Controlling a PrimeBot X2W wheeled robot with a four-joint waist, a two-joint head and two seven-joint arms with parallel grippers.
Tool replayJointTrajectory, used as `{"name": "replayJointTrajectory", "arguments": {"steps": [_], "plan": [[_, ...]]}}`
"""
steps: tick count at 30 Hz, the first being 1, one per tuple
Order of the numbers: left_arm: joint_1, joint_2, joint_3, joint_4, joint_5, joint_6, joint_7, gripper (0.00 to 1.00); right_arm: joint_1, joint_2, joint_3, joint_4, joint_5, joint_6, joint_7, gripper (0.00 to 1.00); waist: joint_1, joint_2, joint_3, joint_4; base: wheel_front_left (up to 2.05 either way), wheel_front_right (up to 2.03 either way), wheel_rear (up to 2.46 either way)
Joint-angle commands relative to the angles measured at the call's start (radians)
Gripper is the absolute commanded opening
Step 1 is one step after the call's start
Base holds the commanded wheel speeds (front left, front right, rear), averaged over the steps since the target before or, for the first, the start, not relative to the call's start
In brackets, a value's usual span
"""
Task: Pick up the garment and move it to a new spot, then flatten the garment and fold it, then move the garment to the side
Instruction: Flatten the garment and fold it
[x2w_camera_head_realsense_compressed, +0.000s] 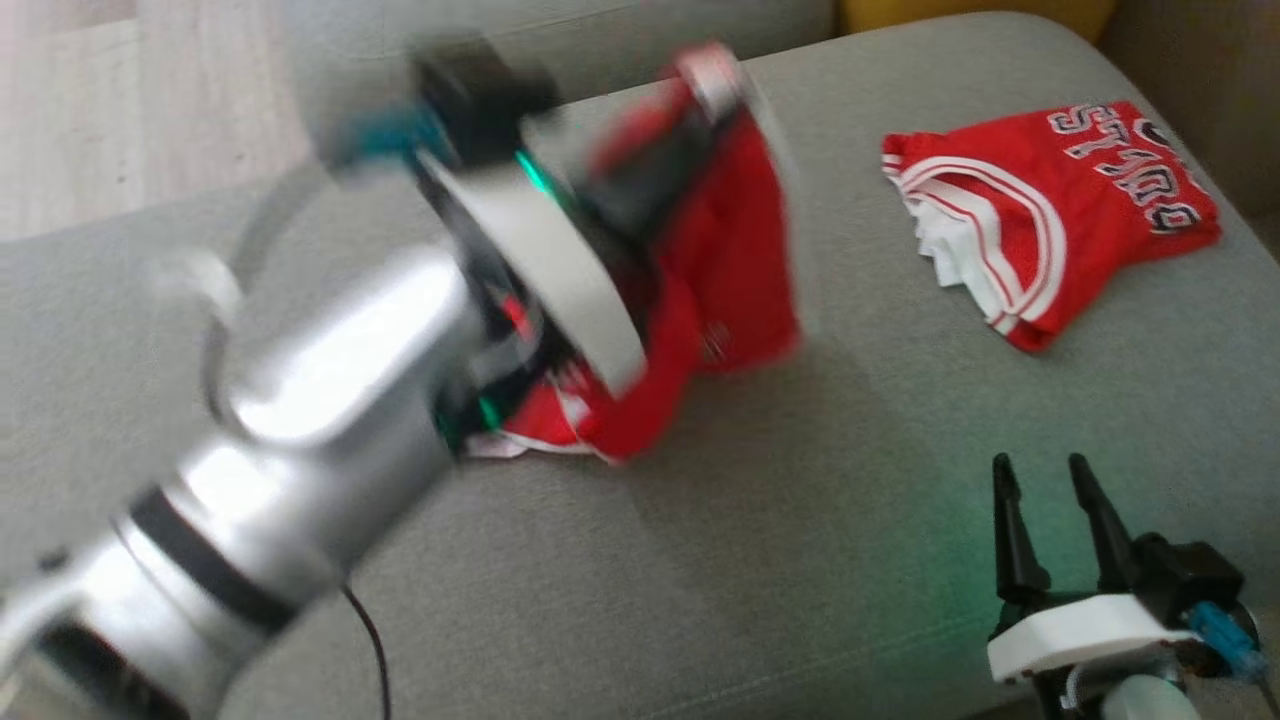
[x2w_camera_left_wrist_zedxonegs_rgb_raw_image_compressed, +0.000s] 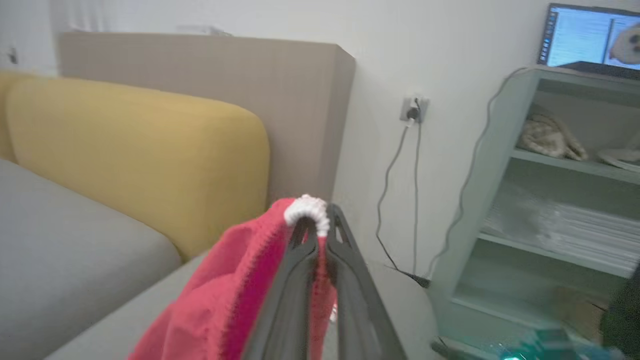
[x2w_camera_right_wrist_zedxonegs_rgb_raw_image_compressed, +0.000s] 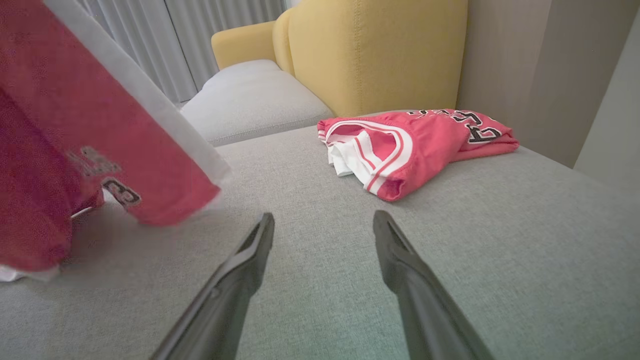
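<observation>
Our left jaws pinch the red garment (x2w_camera_head_realsense_compressed: 730, 250), which hangs over the grey sofa (x2w_camera_head_realsense_compressed: 800, 560). Our right jaws stand wide apart and hold nothing.

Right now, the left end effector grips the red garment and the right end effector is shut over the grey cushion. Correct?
Not quite: the right end effector is open, as the right wrist view shows. The left end effector does grip the red garment.

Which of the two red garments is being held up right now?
The red garment hanging from the shut left gripper, its white edge pinched. The lettered garment lies folded on the grey cushion.
</observation>
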Motion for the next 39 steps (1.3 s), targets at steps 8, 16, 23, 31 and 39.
{"name": "replayJointTrajectory", "arguments": {"steps": [8, 16, 23, 31, 39], "plan": [[0.366, 0.182, -0.113, -0.272, -0.123, 0.084, 0.045, 0.00, -0.006, -0.007, -0.003, -0.041, -0.008, -0.001, -0.011, 1.00, 0.0000, 0.0000, 0.003, 0.135, 0.00, 0.00, 0.00], [0.627, 0.271, -0.088, -0.258, -0.167, 0.209, -0.066, 0.00, 0.006, -0.007, -0.011, -0.043, -0.027, -0.001, -0.011, 1.00, 0.0000, 0.0000, 0.000, 0.251, 0.00, 0.00, 0.00], [0.694, 0.221, 0.020, -0.042, -0.139, 0.179, -0.092, 0.00, 0.002, -0.007, 0.000, -0.035, -0.052, -0.001, -0.011, 1.00, 0.0000, 0.0000, -0.014, 0.326, 0.00, 0.00, 0.00], [0.744, 0.142, 0.129, 0.073, -0.058, 0.116, -0.093, 1.00, -0.003, -0.007, 0.001, -0.029, -0.067, -0.001, -0.011, 1.00, 0.0000, 0.0000, -0.024, 0.348, 0.00, 0.00, 0.00], [0.805, 0.123, 0.236, 0.055, 0.043, 0.179, -0.093, 1.00, 0.011, -0.007, -0.015, -0.051, -0.085, -0.001, -0.011, 1.00, 0.0000, 0.0000, -0.038, 0.338, 0.00, 0.00, 0.00]]}}
